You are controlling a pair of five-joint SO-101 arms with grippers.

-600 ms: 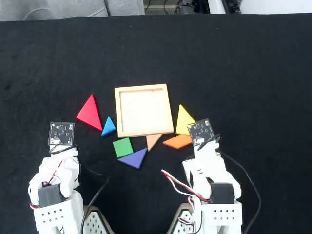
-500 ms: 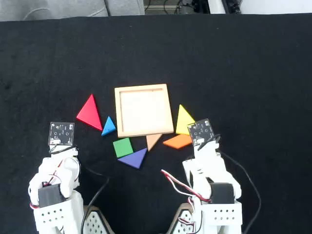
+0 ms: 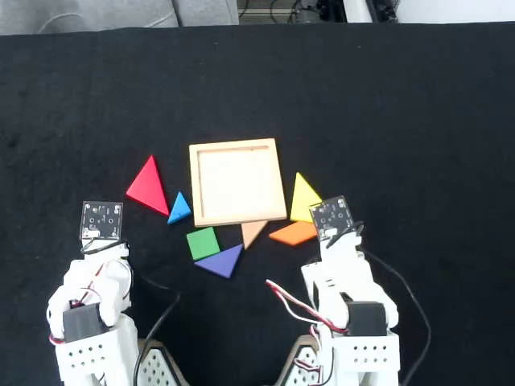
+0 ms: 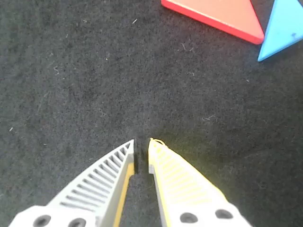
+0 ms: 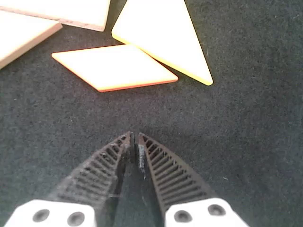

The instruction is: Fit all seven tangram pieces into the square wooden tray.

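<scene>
We see left gripper (image 4: 141, 144) slightly open, empty, over black cloth (image 4: 71, 71); right gripper (image 5: 134, 139) likewise but clenched (orange parallelogram (image 5: 113, 66) just ahead). Beyond left tips, red triangle (image 4: 213, 16), blue triangle (image 4: 284, 28) both cut off.

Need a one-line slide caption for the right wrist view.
Right gripper, shut and empty, above the black table, with the orange parallelogram and yellow triangle just ahead.

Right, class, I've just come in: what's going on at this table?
Two robot arms sit at a tangram puzzle, and nothing is being handled. The left gripper is slightly open and empty, and the right gripper is shut on nothing, both above the black cloth. All seven pieces lie outside the wooden tray: red triangle, blue triangle, green square, purple triangle, tan triangle, orange parallelogram and yellow triangle.
</scene>
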